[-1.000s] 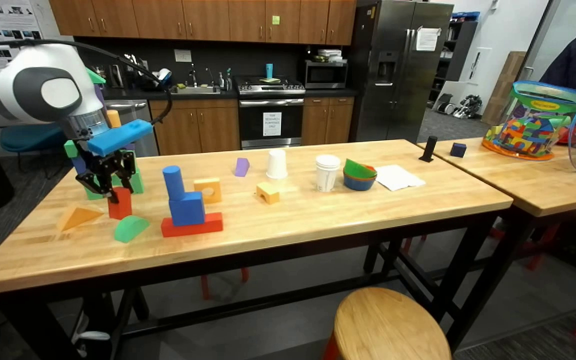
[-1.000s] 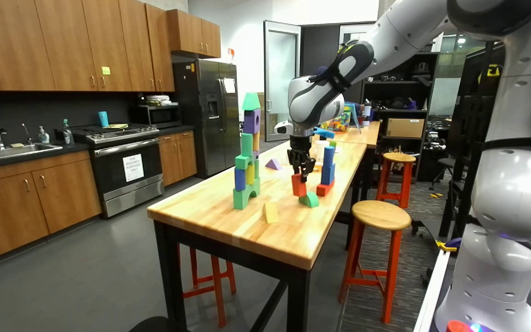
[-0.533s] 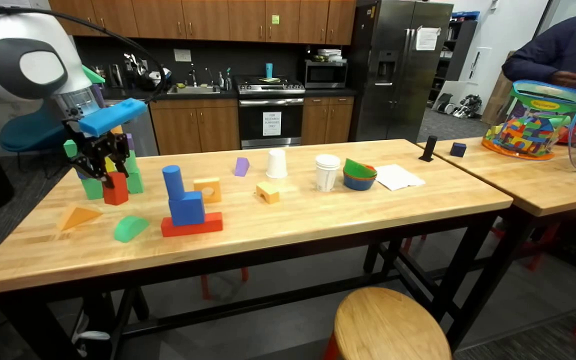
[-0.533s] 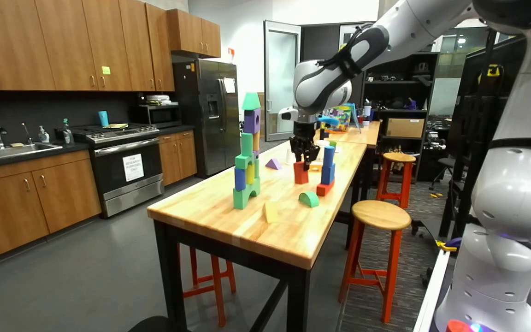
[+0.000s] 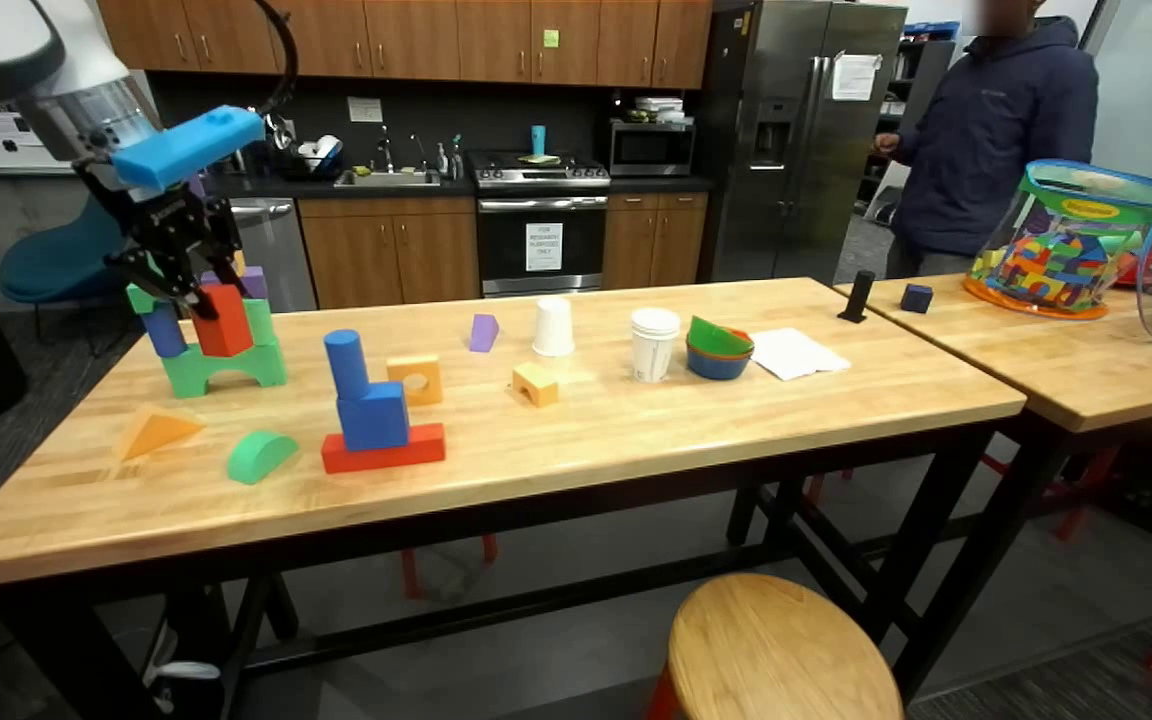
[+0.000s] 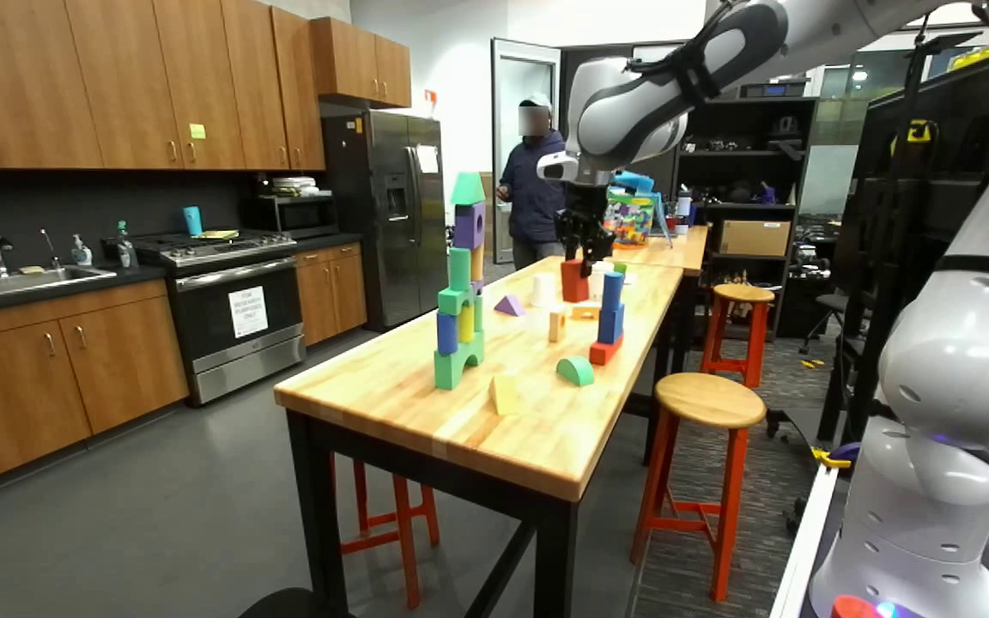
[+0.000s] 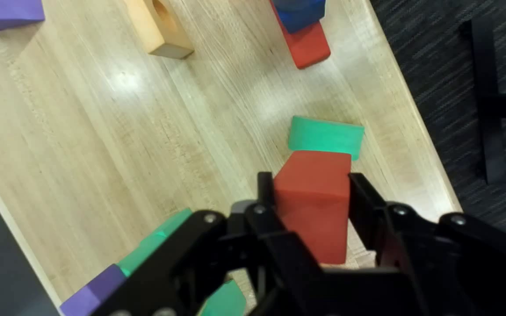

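You had the red block (image 7: 312, 210) in the air above the tabletop (image 5: 636, 430), end effector (image 7: 312, 186) clamped on its upper part, fingers only as far apart as the block's width. Biggest worry was probably a slip: much of the block hung below the fingertips, so a bump could have twisted it loose, and the fall might have struck the green half-round block (image 7: 327, 135), just past it in the wrist view. Next out, the tower (image 6: 460, 268) looked easy to topple, being tall and narrow; a careless sideways swing of the load could have done it. They overlapped in an exterior view, but don't read that as contact. The blue-and-red stack (image 5: 373, 415) risked the same if grazed. Versus one second earlier, you had raised the block well off its low spot near the half-round piece, uncovering the orange holed block (image 6: 556, 326) in an exterior view. Tower and stack hadn't moved. A person (image 5: 986, 150), mostly cut off earlier, stood in plain view.
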Controlling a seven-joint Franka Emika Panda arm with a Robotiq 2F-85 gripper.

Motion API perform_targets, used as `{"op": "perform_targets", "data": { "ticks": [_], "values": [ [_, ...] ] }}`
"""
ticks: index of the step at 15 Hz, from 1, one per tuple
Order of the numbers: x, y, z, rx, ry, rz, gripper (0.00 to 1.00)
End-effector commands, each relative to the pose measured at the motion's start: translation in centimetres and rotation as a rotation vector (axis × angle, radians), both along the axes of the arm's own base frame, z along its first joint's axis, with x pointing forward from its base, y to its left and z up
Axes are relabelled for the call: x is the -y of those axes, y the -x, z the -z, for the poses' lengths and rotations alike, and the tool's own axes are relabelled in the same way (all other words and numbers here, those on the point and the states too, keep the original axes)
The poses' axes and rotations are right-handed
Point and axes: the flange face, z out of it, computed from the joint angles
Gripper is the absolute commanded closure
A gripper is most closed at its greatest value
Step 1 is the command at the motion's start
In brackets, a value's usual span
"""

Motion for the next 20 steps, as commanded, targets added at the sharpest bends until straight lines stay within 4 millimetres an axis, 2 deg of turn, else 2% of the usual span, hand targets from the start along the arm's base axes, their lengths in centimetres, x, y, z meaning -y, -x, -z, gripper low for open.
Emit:
{"op": "perform_targets", "data": {
  "ticks": [1, 3, 5, 6, 8, 14, 15, 20],
  "values": [
    [0.0, 3.5, -5.6, 0.06, 0.06, -0.014, 0.81],
    [0.0, 4.7, -8.8, 0.095, 0.084, -0.002, 0.81],
    [0.2, 5.0, -10.0, 0.097, 0.102, -0.005, 0.81],
    [0.1, 4.5, -8.9, 0.097, 0.073, 0.0, 0.56],
    [0.2, 5.2, -10.0, 0.11, 0.08, 0.002, 0.56],
    [0.2, 5.1, -9.7, 0.102, 0.08, 0.002, 0.56],
    [0.2, 5.1, -9.7, 0.102, 0.08, 0.002, 0.81],
    [0.9, 4.3, -10.2, 0.108, 0.091, 0.012, 0.81]
  ]
}}
